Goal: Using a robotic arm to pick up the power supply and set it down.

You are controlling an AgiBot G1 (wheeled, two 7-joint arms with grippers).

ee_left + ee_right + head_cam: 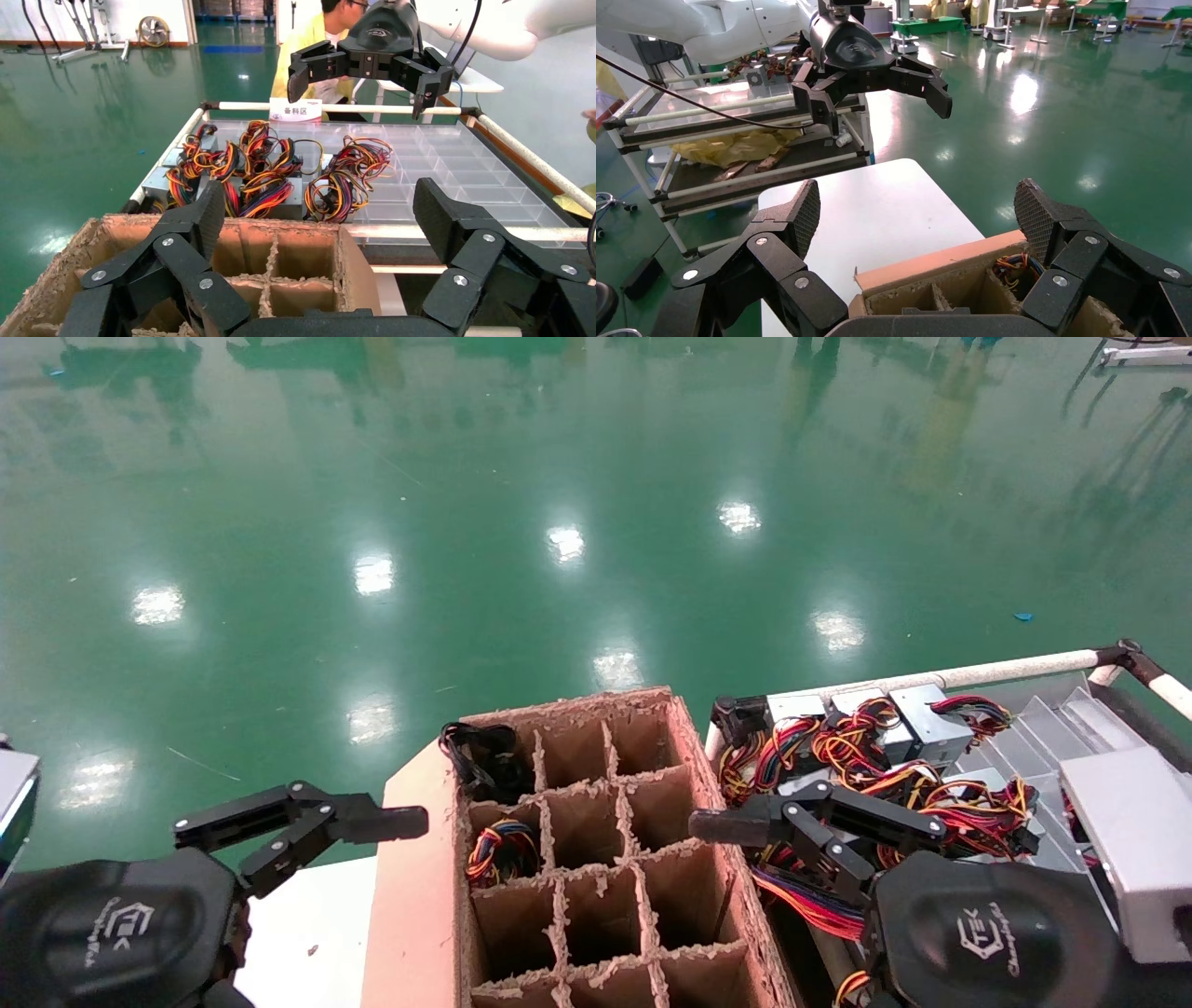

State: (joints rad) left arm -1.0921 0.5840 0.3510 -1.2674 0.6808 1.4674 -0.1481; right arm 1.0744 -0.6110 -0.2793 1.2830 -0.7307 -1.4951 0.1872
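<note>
Several grey power supplies (917, 728) with red, orange and yellow wires lie heaped on the rack right of the cardboard box. One power supply has its wires gathered in a single coil (346, 175), at the heap's edge beside the bare tray. My right gripper (916, 210) hovers open above the heap and holds nothing. One of its fingers (736, 823) reaches toward the box, and it also shows in the left wrist view (358, 88). My left gripper (320, 210) hangs open and empty left of the box, with one finger (386, 823) pointing at it.
The cardboard box (410, 896) has divider cells; one holds a wire coil (501, 851), another a black cable (480, 761). It stands on a white table (307, 924). The rack has a white pipe rail (987, 670) and a clear tray (450, 161). A person (316, 42) sits behind.
</note>
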